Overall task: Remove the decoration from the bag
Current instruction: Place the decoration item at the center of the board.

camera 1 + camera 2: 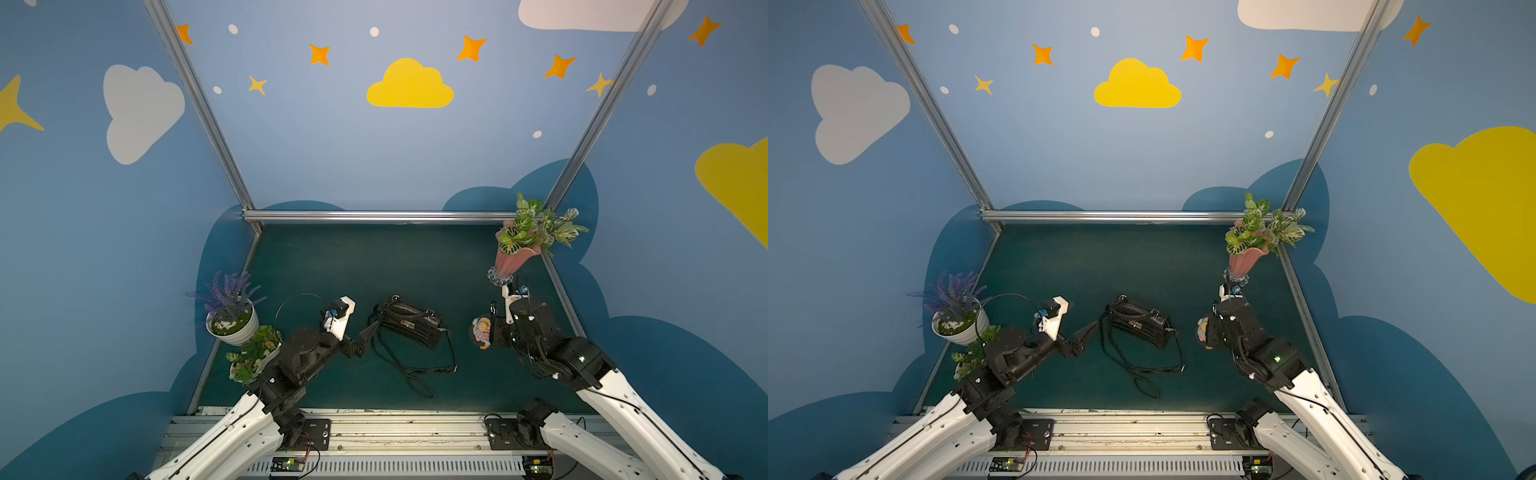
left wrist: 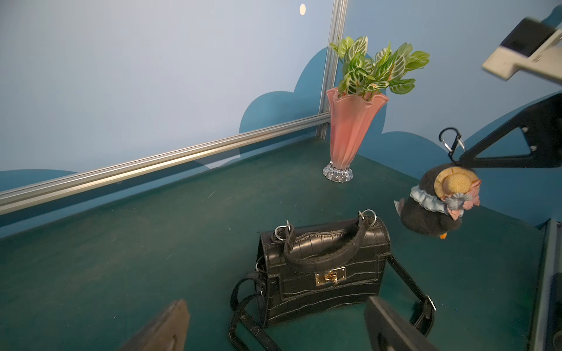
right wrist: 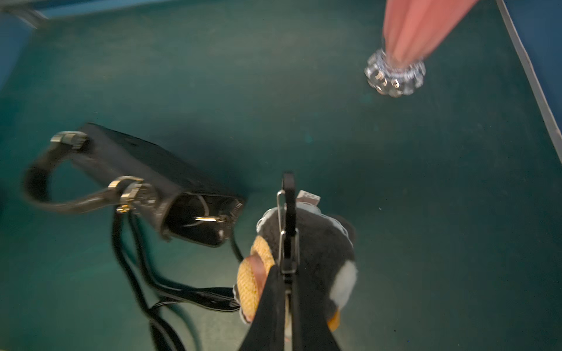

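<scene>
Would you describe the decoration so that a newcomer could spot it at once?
On the green table, find the pink vase in the far right corner. Just nearer than it, the right gripper holds a small plush penguin beside the black bag. Only it wears a straw hat.

- A dark green mat (image 1: 374, 266) is laid over the tabletop, as seen in both top views.
- A pink fluted vase (image 1: 517, 257) with green, white-veined leaves (image 1: 540, 226) is set upright at the mat's far right corner; its clear beaded glass foot (image 3: 394, 74) is shown in the right wrist view.
- A white pot (image 1: 235, 330) of purple lavender (image 1: 226, 291) is placed at the mat's left edge.
- A second potted green plant (image 1: 254, 352) is seen just beside it, nearer the front.
- An aluminium rail (image 1: 374, 216) is run along the mat's far edge.
- Blue walls are decorated with a yellow cloud (image 1: 410, 85), white clouds and orange stars.
</scene>
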Robot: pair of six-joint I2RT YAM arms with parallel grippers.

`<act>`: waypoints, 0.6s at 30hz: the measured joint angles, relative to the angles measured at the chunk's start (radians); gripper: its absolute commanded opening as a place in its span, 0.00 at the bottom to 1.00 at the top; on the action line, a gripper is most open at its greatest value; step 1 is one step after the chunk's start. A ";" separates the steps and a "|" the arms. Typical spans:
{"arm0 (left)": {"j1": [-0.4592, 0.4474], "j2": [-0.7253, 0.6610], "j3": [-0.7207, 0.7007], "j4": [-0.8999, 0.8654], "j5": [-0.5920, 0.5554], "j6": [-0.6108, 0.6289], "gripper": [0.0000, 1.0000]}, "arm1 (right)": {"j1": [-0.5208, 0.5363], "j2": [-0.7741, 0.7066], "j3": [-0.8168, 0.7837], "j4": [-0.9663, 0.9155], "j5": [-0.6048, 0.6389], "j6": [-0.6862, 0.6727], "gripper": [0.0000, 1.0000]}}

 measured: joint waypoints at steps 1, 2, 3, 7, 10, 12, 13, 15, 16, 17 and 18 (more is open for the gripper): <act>0.000 -0.009 -0.005 -0.009 -0.005 0.002 0.95 | -0.031 0.021 -0.010 0.001 -0.019 -0.002 0.00; 0.000 -0.016 -0.007 -0.015 -0.008 0.004 0.95 | -0.063 0.047 -0.021 0.003 -0.043 -0.002 0.00; 0.001 -0.019 -0.007 -0.021 -0.013 0.006 0.95 | -0.089 0.072 -0.030 0.005 -0.065 -0.003 0.00; 0.003 -0.025 -0.009 -0.031 -0.024 0.009 0.95 | -0.155 0.188 -0.060 0.021 -0.114 -0.001 0.00; 0.003 -0.024 -0.015 -0.032 -0.026 0.009 0.95 | -0.164 0.254 -0.056 0.056 -0.108 -0.004 0.00; 0.003 -0.023 -0.019 -0.032 -0.026 0.009 0.95 | -0.165 0.285 -0.045 0.086 -0.108 -0.013 0.00; 0.003 -0.023 -0.020 -0.032 -0.026 0.009 0.95 | -0.165 0.299 -0.039 0.100 -0.111 -0.019 0.00; 0.003 -0.022 -0.022 -0.032 -0.026 0.009 0.95 | -0.165 0.318 -0.034 0.135 -0.117 -0.025 0.00; 0.003 -0.022 -0.022 -0.032 -0.026 0.009 0.95 | -0.165 0.323 -0.034 0.150 -0.121 -0.027 0.00; 0.003 -0.022 -0.023 -0.032 -0.026 0.009 0.95 | -0.165 0.328 -0.034 0.164 -0.121 -0.030 0.00; 0.004 -0.022 -0.023 -0.032 -0.026 0.008 0.95 | -0.165 0.332 -0.034 0.176 -0.118 -0.030 0.00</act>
